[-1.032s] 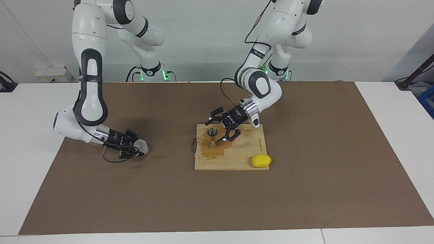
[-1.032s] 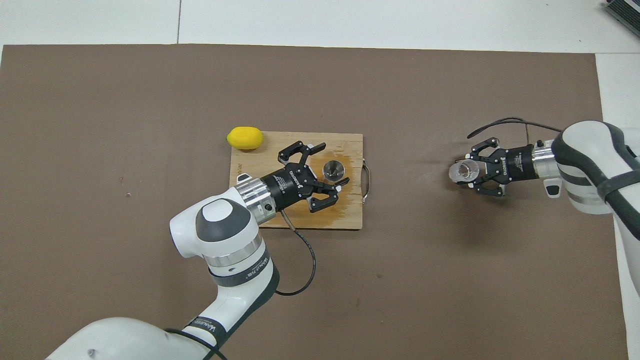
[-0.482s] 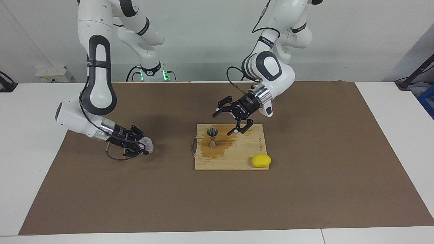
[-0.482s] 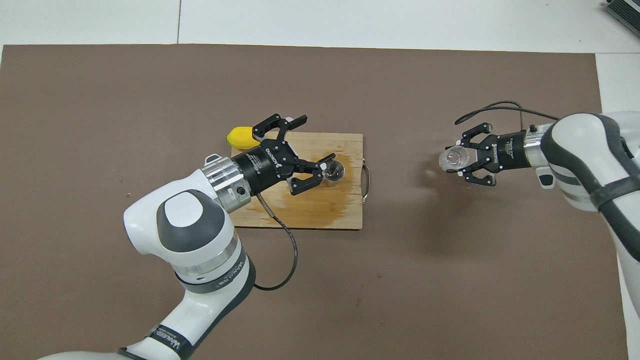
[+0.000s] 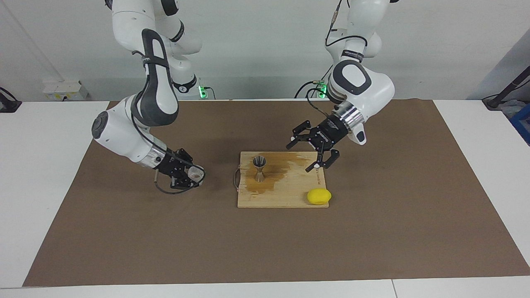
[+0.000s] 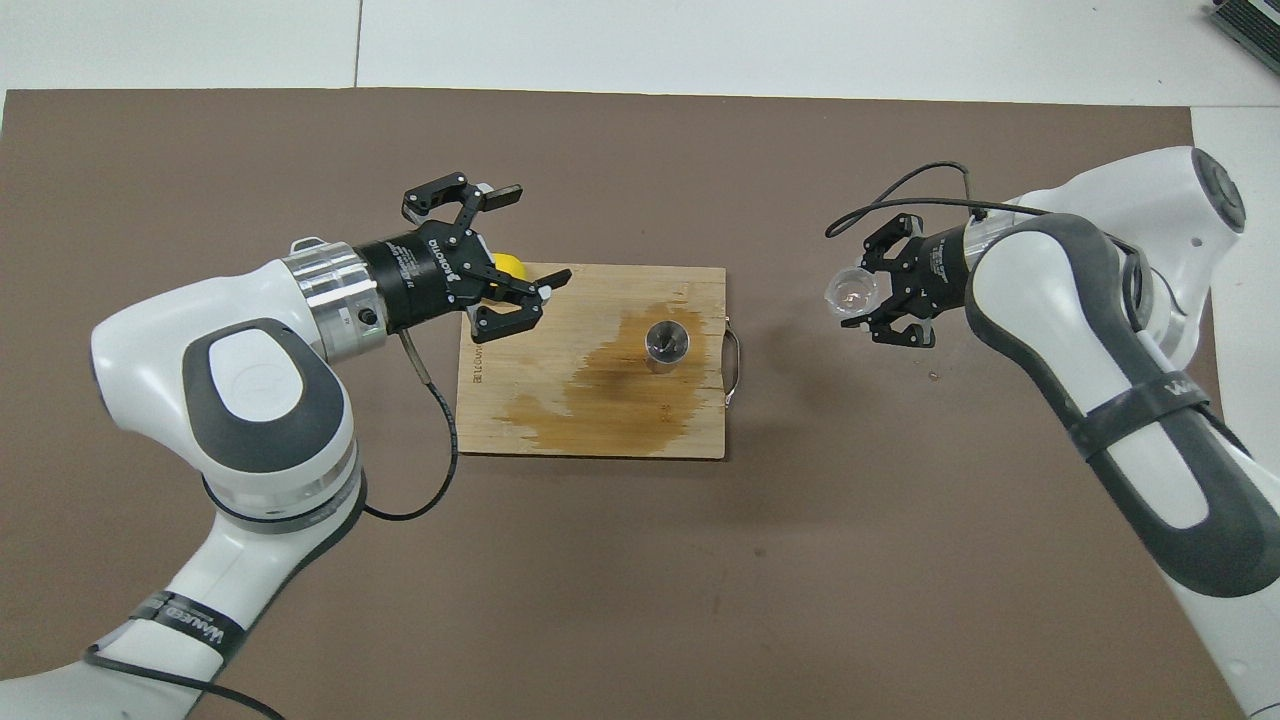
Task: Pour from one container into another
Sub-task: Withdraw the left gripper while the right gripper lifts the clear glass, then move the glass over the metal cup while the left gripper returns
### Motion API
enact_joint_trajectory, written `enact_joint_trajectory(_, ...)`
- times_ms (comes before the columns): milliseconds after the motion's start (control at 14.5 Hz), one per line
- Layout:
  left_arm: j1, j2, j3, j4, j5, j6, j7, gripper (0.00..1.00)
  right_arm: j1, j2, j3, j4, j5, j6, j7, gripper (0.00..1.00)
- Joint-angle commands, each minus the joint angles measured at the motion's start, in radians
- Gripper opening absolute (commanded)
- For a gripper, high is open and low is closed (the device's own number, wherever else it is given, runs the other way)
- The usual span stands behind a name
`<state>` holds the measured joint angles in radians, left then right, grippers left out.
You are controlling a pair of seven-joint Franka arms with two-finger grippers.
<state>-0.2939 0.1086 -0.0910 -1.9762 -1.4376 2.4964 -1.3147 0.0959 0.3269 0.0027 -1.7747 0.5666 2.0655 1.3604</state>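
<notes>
Glass tumbler (image 5: 196,174): clear, small, pinched in right gripper (image 5: 191,176), raised over brown mat (image 5: 124,231) toward right arm's end of table, well apart from cutting board (image 5: 281,194), mouth tipped toward board. Silver jigger (image 5: 259,168): hourglass-shaped, upright on board near handled edge, beside a wet stain. Lemon (image 5: 319,196): at board corner toward left arm's end, farther from robots than jigger. Left gripper (image 5: 313,154): fingers spread, empty, over board edge toward left arm's end. Hazards, as judged: narrow jigger mouth, likely overshoot adding to stain; light jigger unsteadied, liable to topple if struck by tumbler rim; smooth glass liable to slip when tilted.
</notes>
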Motion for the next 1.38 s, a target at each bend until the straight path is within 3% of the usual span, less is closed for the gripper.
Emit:
enact_joint_trajectory(0, 0.114, -0.012, -0.003, 0.009, 0.219, -0.143, -0.028, 1.00, 0.031, 0.000, -0.001, 0.037, -0.034, 0.005, 0.068, 0.51)
enact_joint_trajectory(206, 0.228, 0.008, -0.004, 0.088, 0.440, -0.289, -0.015, 1.00, 0.088, 0.001, -0.001, 0.066, -0.036, 0.008, 0.074, 0.44)
enact_joint_trajectory(413, 0.280, 0.037, -0.004, 0.169, 0.635, -0.379, -0.006, 1.00, 0.145, 0.004, -0.001, 0.086, -0.036, 0.033, 0.138, 0.43)
enact_joint_trajectory(688, 0.294, 0.046, -0.004, 0.204, 0.833, -0.383, 0.035, 1.00, 0.234, 0.006, -0.001, 0.086, -0.151, 0.080, 0.229, 0.43)
enact_joint_trajectory(1032, 0.279, 0.033, -0.012, 0.206, 1.069, -0.393, 0.218, 1.00, 0.318, 0.006, 0.000, 0.084, -0.315, 0.130, 0.341, 0.43)
enact_joint_trajectory(1307, 0.295, 0.017, -0.004, 0.240, 1.151, -0.438, 0.290, 1.00, 0.343, 0.003, -0.001, 0.081, -0.418, 0.125, 0.342, 0.42)
